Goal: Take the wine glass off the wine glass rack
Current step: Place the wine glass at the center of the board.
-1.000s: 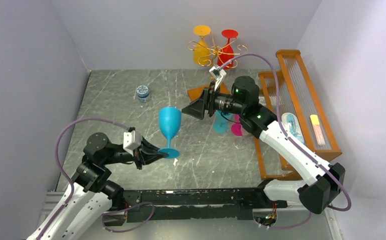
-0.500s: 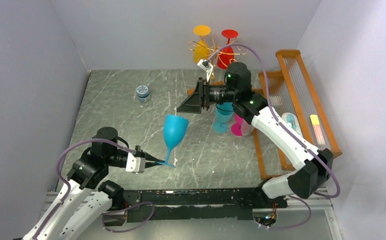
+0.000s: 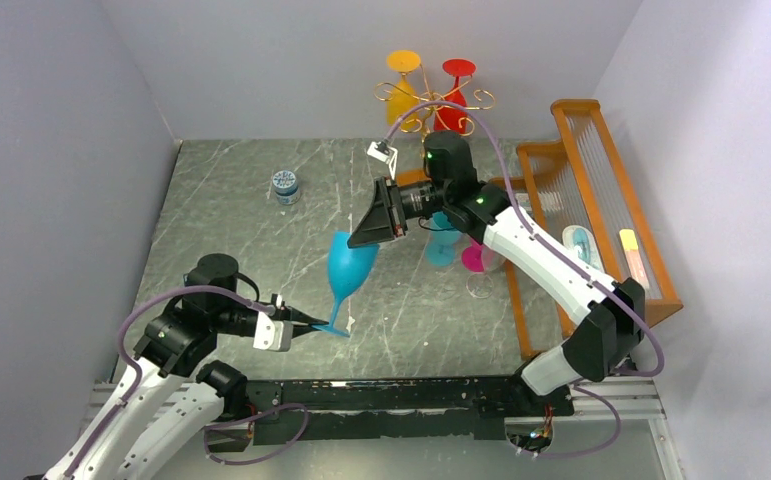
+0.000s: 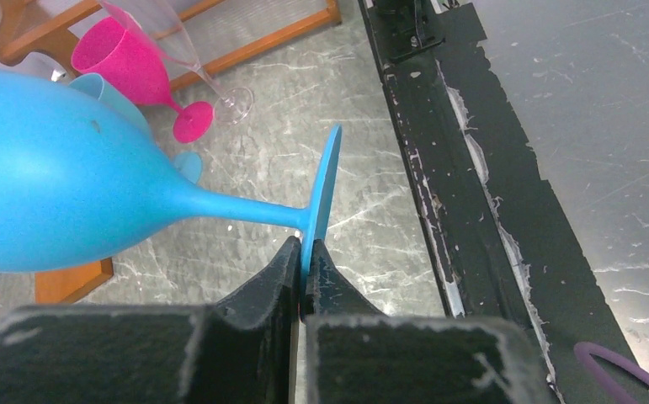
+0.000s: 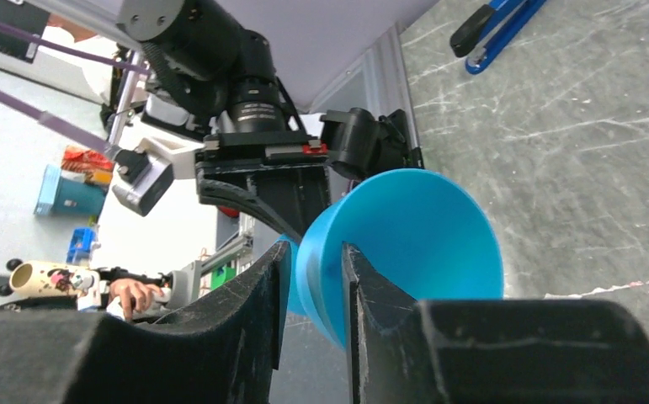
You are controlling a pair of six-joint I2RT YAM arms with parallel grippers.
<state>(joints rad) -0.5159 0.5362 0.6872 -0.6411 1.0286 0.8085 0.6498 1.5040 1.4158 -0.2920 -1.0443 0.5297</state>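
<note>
A blue wine glass [image 3: 346, 265] leans tilted over the table, held by its foot. My left gripper [image 3: 313, 324] is shut on the edge of that foot [image 4: 321, 181], a finger on each face. My right gripper [image 3: 363, 243] straddles the bowl's rim [image 5: 413, 227], one finger inside the bowl and one outside. Its jaws are narrow but open, with a slim gap on the outer side. The wine glass rack [image 3: 431, 100], gold wire scrolls, stands at the back wall with a yellow glass [image 3: 401, 95] and a red glass [image 3: 453, 105] hanging upside down on it.
An orange wooden frame [image 3: 601, 200] with clear rods fills the right side. A teal glass [image 3: 441, 245], a pink glass [image 3: 476, 258] and a clear glass [image 3: 481, 285] stand beside it, under my right arm. A small blue jar [image 3: 285, 185] sits at the back left.
My right gripper swung down and left onto the blue glass's rim and its jaws narrowed. My left arm lowered and the glass tipped over to the right.
</note>
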